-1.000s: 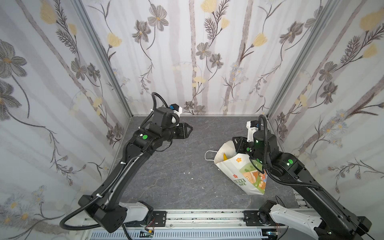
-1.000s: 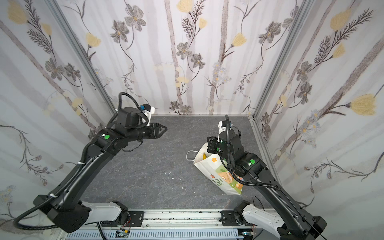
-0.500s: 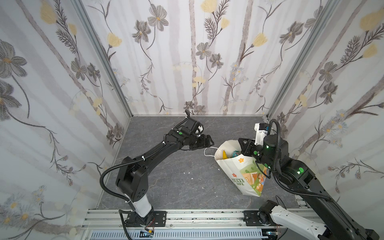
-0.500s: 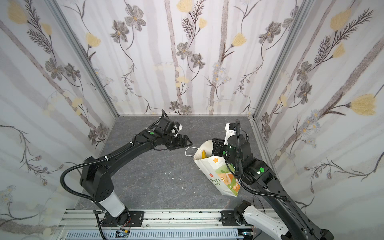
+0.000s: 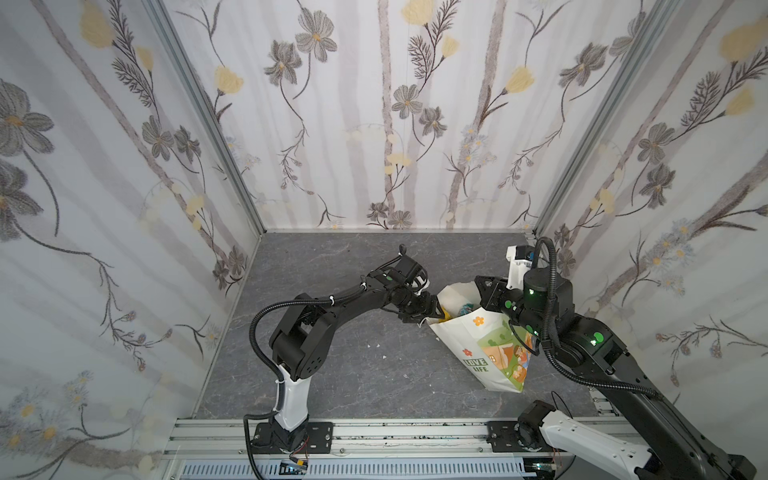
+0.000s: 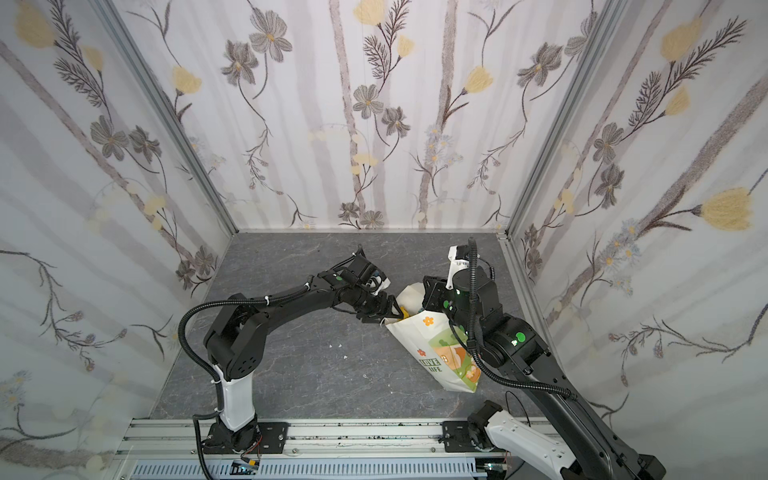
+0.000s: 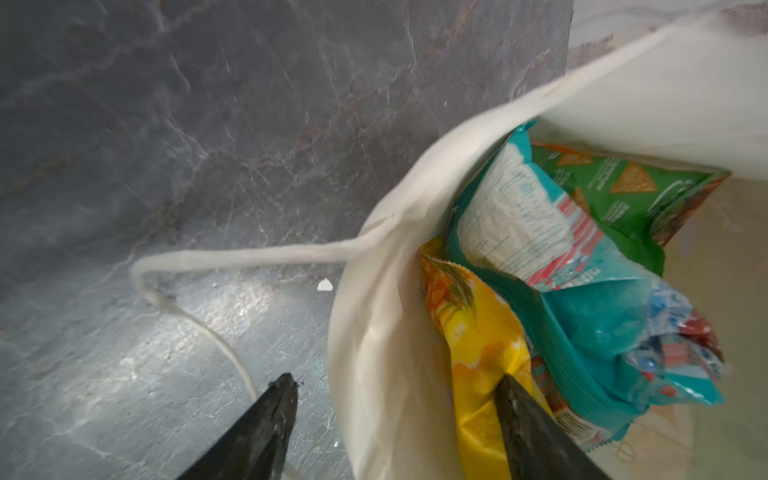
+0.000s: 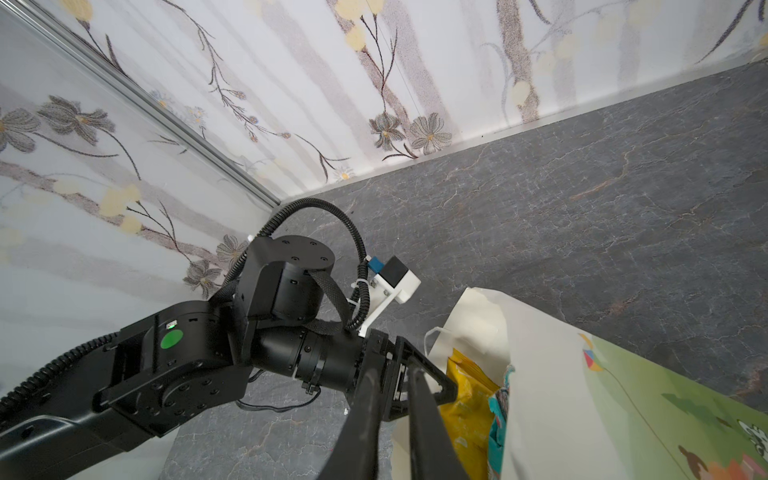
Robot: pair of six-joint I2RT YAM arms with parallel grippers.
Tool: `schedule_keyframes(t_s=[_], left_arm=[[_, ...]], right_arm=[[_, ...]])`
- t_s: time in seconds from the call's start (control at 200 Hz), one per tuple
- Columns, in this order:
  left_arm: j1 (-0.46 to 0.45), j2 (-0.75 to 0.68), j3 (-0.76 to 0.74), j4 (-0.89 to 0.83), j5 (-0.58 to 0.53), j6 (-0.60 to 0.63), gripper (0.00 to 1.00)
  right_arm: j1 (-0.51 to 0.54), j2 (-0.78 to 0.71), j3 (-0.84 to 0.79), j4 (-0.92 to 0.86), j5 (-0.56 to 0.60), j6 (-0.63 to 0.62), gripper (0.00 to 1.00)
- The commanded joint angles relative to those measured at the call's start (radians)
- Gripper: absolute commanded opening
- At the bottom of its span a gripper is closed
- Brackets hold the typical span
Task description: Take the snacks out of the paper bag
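The white paper bag (image 5: 478, 336) (image 6: 432, 345) leans at the right of the grey table, mouth facing left. My left gripper (image 5: 430, 311) (image 7: 395, 376) is open and straddles the bag's rim (image 7: 374, 332). One of its fingers (image 7: 278, 399) is outside over the table, while the other rests inside against a yellow snack packet (image 7: 478, 345). Teal (image 7: 582, 324) and green (image 7: 615, 187) snacks lie deeper in. My right gripper (image 5: 482, 286) (image 8: 395, 370) sits at the bag's far rim. Its fingers are nearly together with nothing seen between them.
A white cord handle (image 7: 249, 253) trails from the bag onto the table. Small white crumbs (image 5: 384, 357) lie on the slab left of the bag. The floral right wall (image 5: 602, 249) stands close behind the right arm. A metal rail (image 5: 374, 432) runs along the front.
My left arm has swung from the far left over to the bag's mouth, and one finger now sits inside. The right arm and bag have barely shifted.
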Motion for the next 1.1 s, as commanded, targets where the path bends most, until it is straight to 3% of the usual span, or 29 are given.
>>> schedule_keyframes(t_s=[0.0, 0.145, 0.325, 0.515, 0.699, 0.924, 1.094], left_arm=[[-0.022, -0.030, -0.047, 0.210, 0.139, -0.077, 0.62], [-0.020, -0.040, -0.070, 0.385, 0.171, -0.194, 0.24], [0.004, -0.113, -0.069, 0.331, 0.123, -0.178, 0.00], [0.039, -0.261, -0.070, 0.135, 0.005, -0.078, 0.00], [0.063, -0.401, -0.038, -0.130, -0.240, 0.034, 0.00], [0.068, -0.503, -0.085, -0.213, -0.357, 0.019, 0.00], [0.070, -0.595, -0.112, -0.249, -0.431, 0.011, 0.00]], right_arm=[[-0.001, 0.006, 0.008, 0.064, 0.002, 0.006, 0.16], [-0.001, 0.006, 0.006, 0.063, 0.002, 0.009, 0.17], [0.000, 0.003, -0.002, 0.054, -0.021, 0.021, 0.19], [0.003, 0.006, -0.005, 0.081, -0.081, 0.031, 0.19], [0.021, 0.041, -0.003, 0.108, -0.104, 0.032, 0.23], [0.022, 0.084, -0.039, 0.111, -0.090, 0.033, 0.27], [0.022, 0.090, -0.041, 0.095, -0.054, 0.033, 0.42]])
